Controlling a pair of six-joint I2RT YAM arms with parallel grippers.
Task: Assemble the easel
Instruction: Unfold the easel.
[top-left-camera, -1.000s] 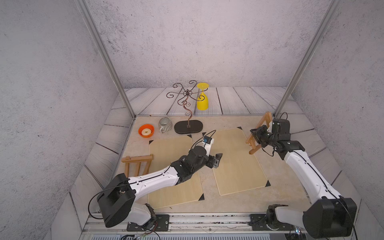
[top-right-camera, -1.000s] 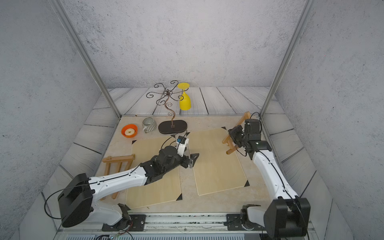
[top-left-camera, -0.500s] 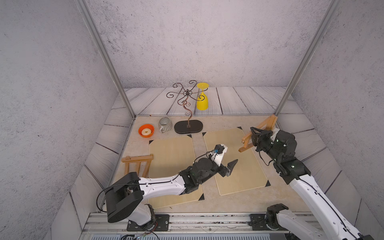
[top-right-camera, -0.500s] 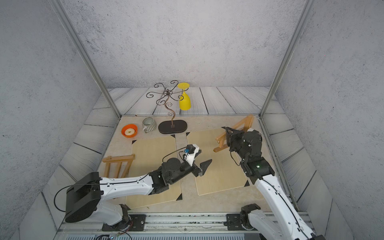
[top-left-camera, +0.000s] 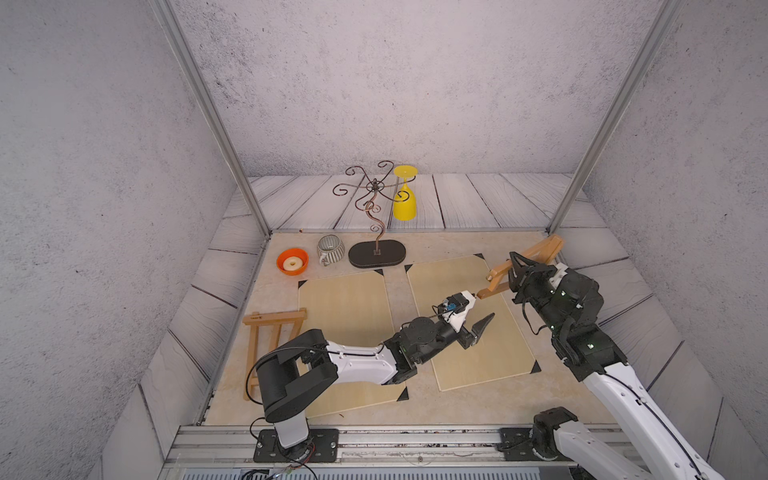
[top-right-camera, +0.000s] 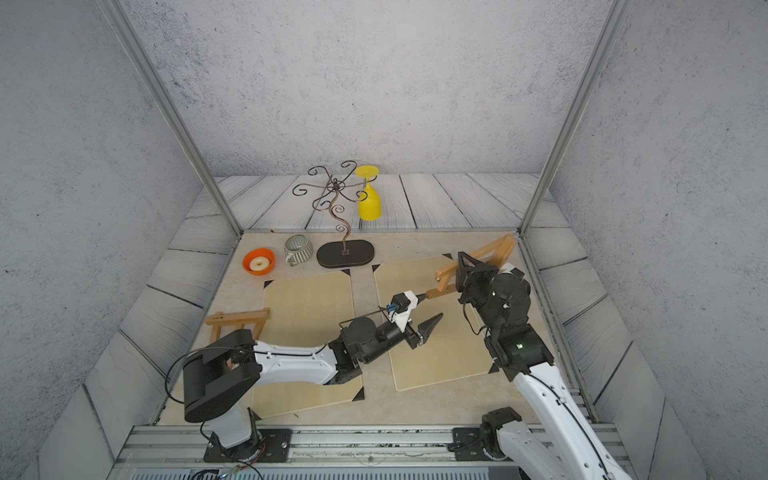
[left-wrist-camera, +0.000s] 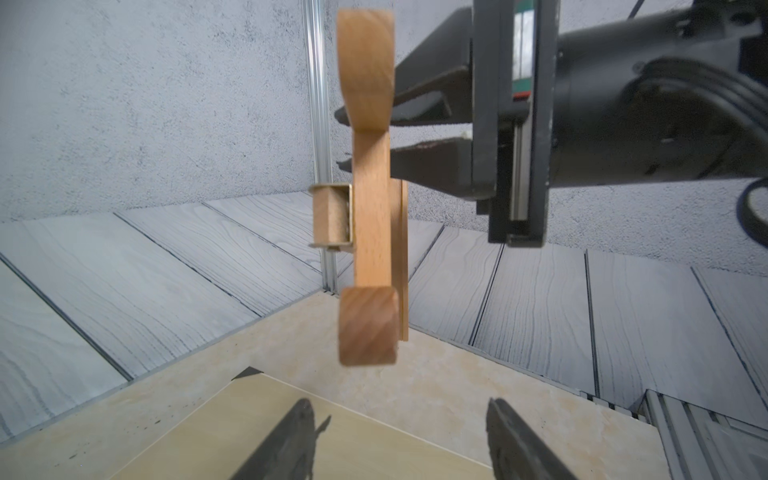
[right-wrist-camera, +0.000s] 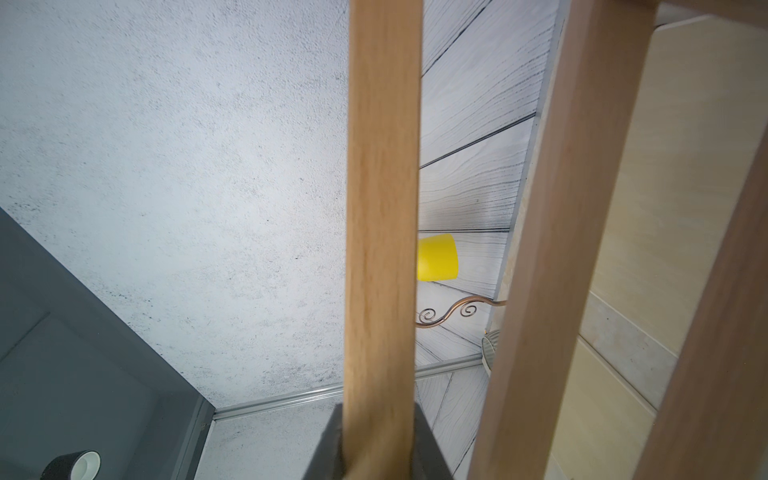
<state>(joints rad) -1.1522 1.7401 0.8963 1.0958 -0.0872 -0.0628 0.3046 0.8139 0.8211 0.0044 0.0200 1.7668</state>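
Observation:
My right gripper (top-left-camera: 516, 261) (top-right-camera: 463, 262) is shut on a bar of a wooden easel part (top-left-camera: 540, 249) (top-right-camera: 490, 249), held tilted in the air above the right mat. The left wrist view shows that part (left-wrist-camera: 372, 208) end-on, with the right gripper (left-wrist-camera: 344, 139) clamped on its cross bar. My left gripper (top-left-camera: 482, 309) (top-right-camera: 430, 309) (left-wrist-camera: 400, 405) stands open just short of the part's lower end, with nothing between its fingers. In the right wrist view the held bar (right-wrist-camera: 382, 208) runs out from the right gripper (right-wrist-camera: 378, 436). A second easel frame (top-left-camera: 274, 328) (top-right-camera: 237, 322) lies flat at the left.
Two pale wooden mats (top-left-camera: 345, 299) (top-left-camera: 469, 357) cover the floor. At the back stand an orange bowl (top-left-camera: 292, 261), a striped mug (top-left-camera: 331, 249) and a curly metal stand (top-left-camera: 376, 253) with a yellow glass (top-left-camera: 404, 203) hanging on it. Metal posts and walls close in both sides.
My right arm has raised the easel part and tilted it toward the middle. My left gripper has reached right toward the part's lower end, and its jaws have narrowed somewhat.

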